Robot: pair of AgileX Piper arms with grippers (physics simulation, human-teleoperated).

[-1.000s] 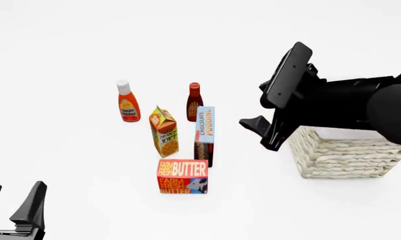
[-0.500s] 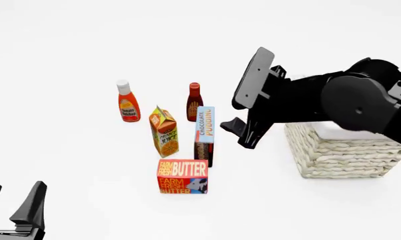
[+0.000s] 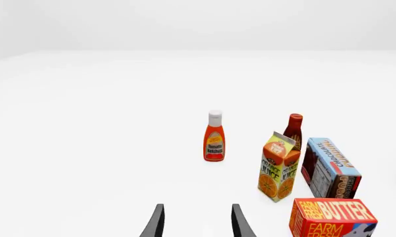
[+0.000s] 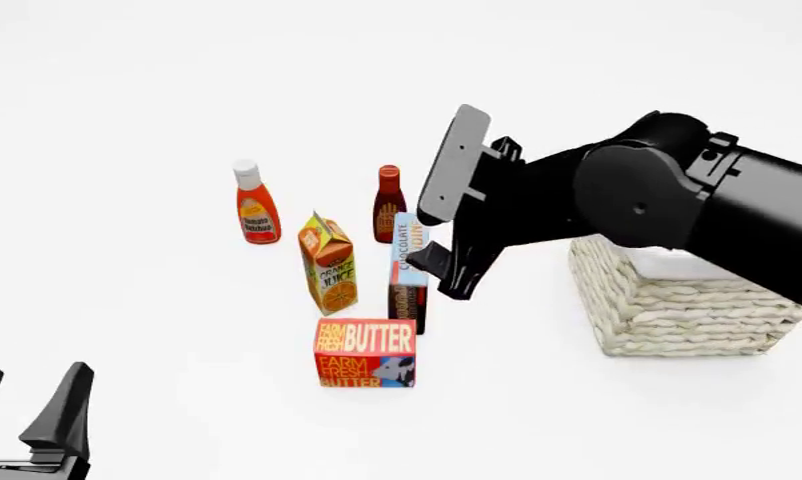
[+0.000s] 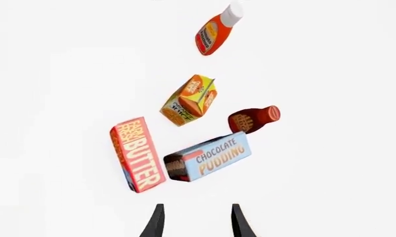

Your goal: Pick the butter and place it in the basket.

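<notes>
1. The butter (image 4: 364, 353) is a rectangular red-and-orange carton printed "FARM FRESH BUTTER" in pale letters, with a blue-and-white cow at its lower corner.
2. It stands on the white desk (image 4: 134, 330), nearest the camera of the groceries, just in front of the chocolate pudding box (image 4: 409, 270) and the orange juice carton (image 4: 329, 263), well apart from the basket (image 4: 681, 305).
3. The right hand (image 4: 444, 272) hangs above the desk beside the pudding box; its fingers stand apart with nothing between them.
4. The left hand (image 4: 28, 405) sits at the near left corner, fingers apart and empty.
5. The right arm covers the basket's upper left part, so its inside is barely visible.
6. In the left wrist view the butter (image 3: 332, 217) is cut off by the frame edge, and the cow is probably only partly shown.
</notes>
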